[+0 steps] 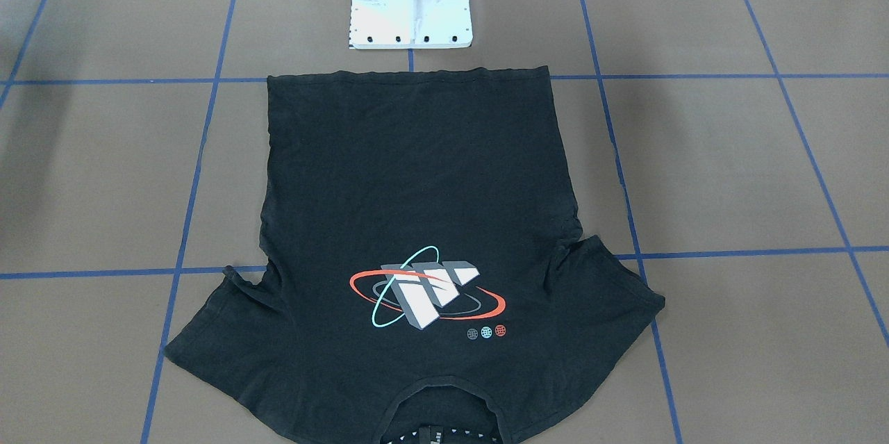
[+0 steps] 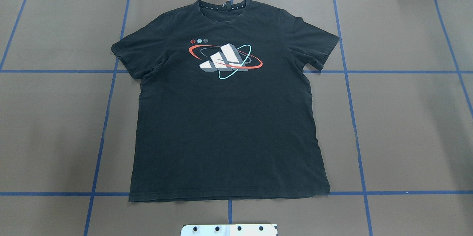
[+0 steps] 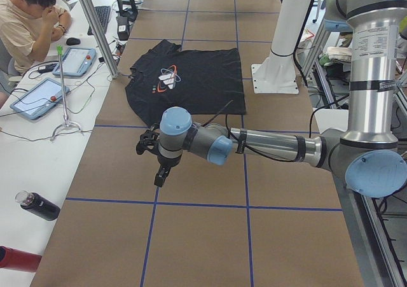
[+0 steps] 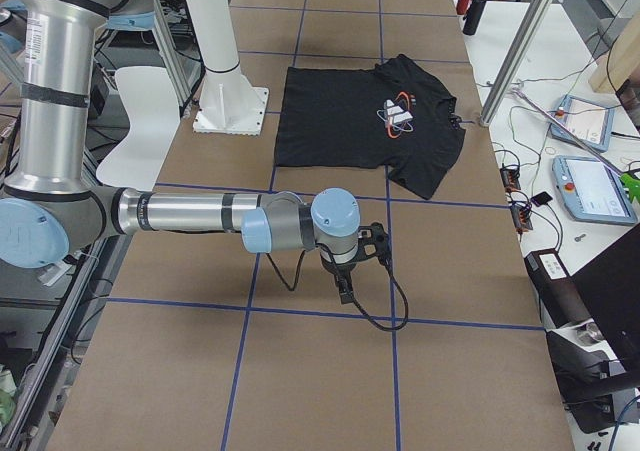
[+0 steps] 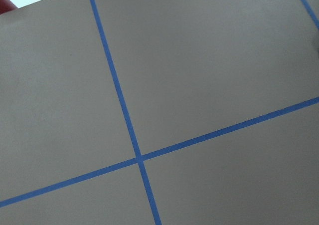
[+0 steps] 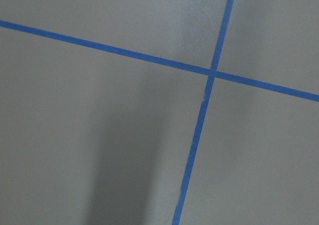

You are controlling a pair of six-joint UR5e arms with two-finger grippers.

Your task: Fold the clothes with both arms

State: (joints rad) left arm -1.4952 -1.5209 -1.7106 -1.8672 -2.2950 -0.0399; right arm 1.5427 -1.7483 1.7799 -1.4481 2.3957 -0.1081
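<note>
The black T-shirt lies flat and face up in the middle of the table, its red, teal and white graphic showing. Its collar points away from the robot and its hem lies near the base; both sleeves are spread out. It also shows in the front view as the T-shirt. The left arm reaches out over bare table, and its gripper hangs well short of the shirt. Likewise the right arm holds its gripper over bare table. I cannot tell whether either gripper is open or shut. Both wrist views show mostly brown table.
Blue tape lines grid the brown table. The white base mount stands just behind the shirt's hem. A person sits at a side table with tablets and a dark bottle. Metal posts stand at the far edge.
</note>
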